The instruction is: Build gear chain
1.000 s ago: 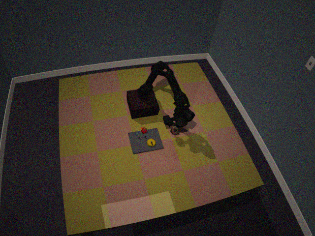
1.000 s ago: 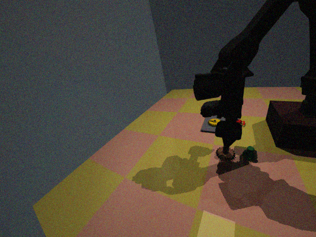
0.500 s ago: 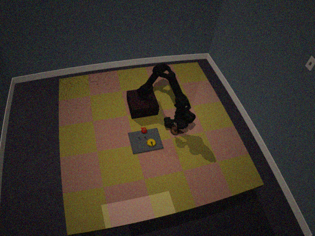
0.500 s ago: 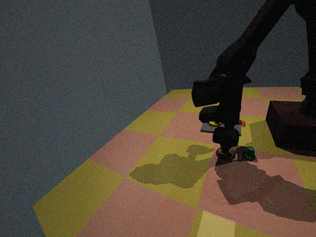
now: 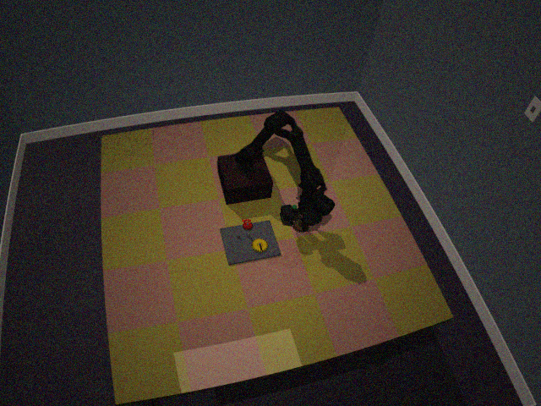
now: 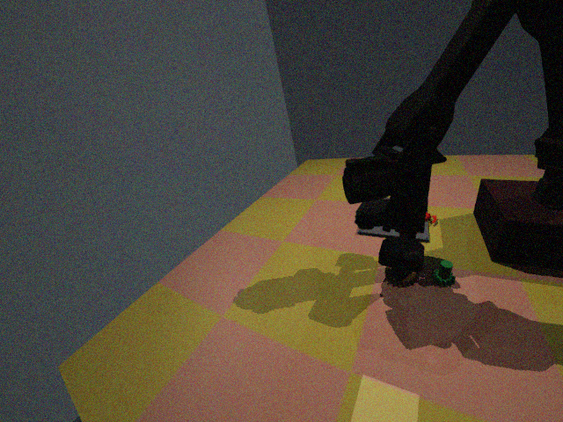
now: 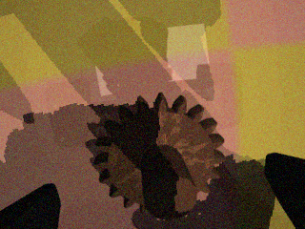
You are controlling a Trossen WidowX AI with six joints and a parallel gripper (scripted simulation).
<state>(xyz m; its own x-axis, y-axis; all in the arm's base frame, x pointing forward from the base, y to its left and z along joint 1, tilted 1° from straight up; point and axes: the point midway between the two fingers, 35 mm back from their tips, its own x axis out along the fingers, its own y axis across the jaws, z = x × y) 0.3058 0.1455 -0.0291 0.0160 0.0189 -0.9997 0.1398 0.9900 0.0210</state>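
Note:
The grey board [image 5: 236, 255] [image 6: 366, 233] carries the red gear [image 5: 248, 226] at its back edge and the yellow gear [image 5: 259, 245] with its black stripe nearer the front right. Small dark pegs show between and left of them. My gripper [image 7: 164, 182] is open, low over the loose brown gear [image 7: 191, 131] [image 6: 413, 279]. In the wrist view the gear's dark hub stands between the wide-apart fingers, which do not touch it. The loose green gear [image 6: 444, 275] [image 5: 294, 206] stands on the table beside the brown one, on the robot base's side. The arm hides most of the brown gear in the top view.
The dark robot base block [image 5: 247, 183] [image 6: 514, 227] stands behind the board. The board lies to the left of the gripper in the top view. The arm's shadow falls across the checkered table [image 5: 279, 279] and darkens the gears.

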